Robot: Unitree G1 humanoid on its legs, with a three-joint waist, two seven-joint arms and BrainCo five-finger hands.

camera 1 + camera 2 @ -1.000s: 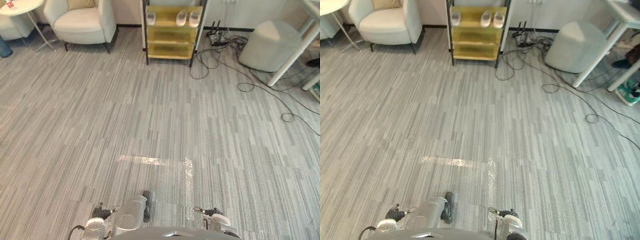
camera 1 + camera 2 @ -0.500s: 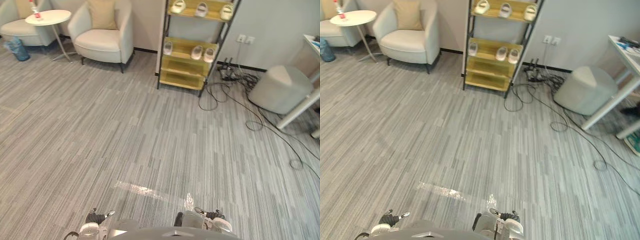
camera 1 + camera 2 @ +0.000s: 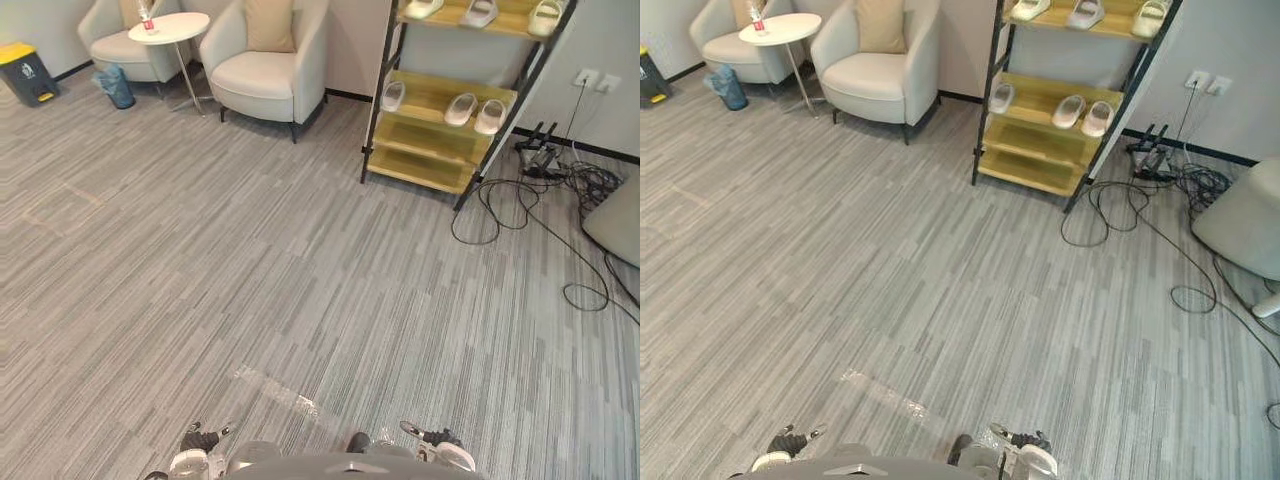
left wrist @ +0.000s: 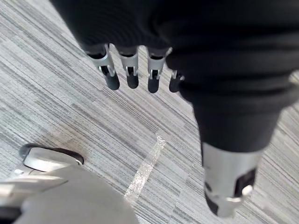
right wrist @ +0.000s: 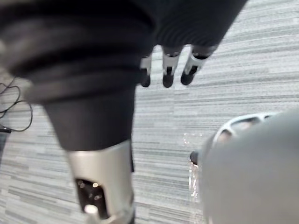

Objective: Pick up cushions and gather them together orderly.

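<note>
Our left hand [image 4: 132, 70] and right hand [image 5: 168, 69] hang loose-fingered and empty above the carpet [image 3: 250, 280]; a tan cushion [image 3: 270, 22] rests on a distant armchair [image 3: 262, 80].

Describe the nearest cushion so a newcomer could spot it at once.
Find the yellow shoe rack against the far wall; the white armchair stands just left of it. The tan cushion leans upright against that chair's back, unlike the other cushion, which sits in the farther armchair beyond the round table.

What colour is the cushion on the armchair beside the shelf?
Tan. The cushion shows best in the left eye view.
</note>
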